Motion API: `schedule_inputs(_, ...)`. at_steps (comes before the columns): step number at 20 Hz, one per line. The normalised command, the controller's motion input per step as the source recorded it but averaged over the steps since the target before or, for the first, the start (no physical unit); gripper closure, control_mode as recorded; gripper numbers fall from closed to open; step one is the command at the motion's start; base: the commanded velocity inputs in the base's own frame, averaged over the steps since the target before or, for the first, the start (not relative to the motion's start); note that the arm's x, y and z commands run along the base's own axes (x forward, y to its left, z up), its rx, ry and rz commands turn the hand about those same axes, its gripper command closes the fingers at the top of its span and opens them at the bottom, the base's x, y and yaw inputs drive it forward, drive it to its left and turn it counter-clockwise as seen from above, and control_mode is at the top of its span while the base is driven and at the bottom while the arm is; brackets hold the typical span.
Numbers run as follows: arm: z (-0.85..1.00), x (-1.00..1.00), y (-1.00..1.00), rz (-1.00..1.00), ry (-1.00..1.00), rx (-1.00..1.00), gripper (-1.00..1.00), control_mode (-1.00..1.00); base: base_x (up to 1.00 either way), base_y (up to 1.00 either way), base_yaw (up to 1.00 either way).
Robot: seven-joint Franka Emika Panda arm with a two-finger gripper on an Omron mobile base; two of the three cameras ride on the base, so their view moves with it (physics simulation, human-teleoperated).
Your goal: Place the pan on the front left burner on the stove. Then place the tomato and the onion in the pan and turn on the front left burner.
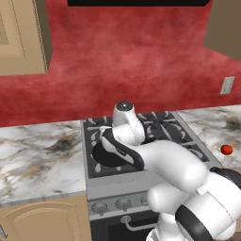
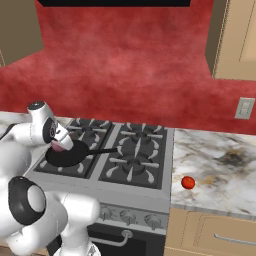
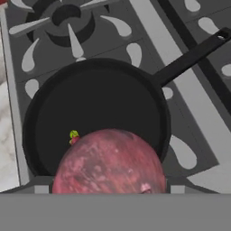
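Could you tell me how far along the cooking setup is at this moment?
Done: the pan sits on the front left burner of the stove. In hand: the gripper holds the onion just above the pan. Left: releasing it, fetching the tomato from the counter, turning the burner on.

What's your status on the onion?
Pincer closed on onion, hovering over pan. Pan seated on front left burner. Tomato on counter right of stove. Drop path looks clear.
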Motion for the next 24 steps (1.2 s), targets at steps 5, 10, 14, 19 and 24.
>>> schedule_inputs(5, -0.23, 0.19, 0.07, 0.06, 0.02, -0.01, 1.0, -1.0, 0.0, 0.0, 0.0)
schedule_inputs(10, -0.27, 0.24, 0.05, 0.07, 0.01, 0.0, 1.0, -1.0, 0.0, 0.0, 0.0)
schedule_inputs(14, -0.26, 0.23, 0.09, 0.06, 0.0, 0.0, 1.0, -1.0, 0.0, 0.0, 0.0)
schedule_inputs(19, -0.26, 0.2, 0.11, 0.06, 0.0, 0.0, 1.0, -1.0, 0.0, 0.0, 0.0)
schedule_inputs(24, -0.21, 0.22, 0.09, 0.06, 0.0, 0.0, 1.0, -1.0, 0.0, 0.0, 0.0)
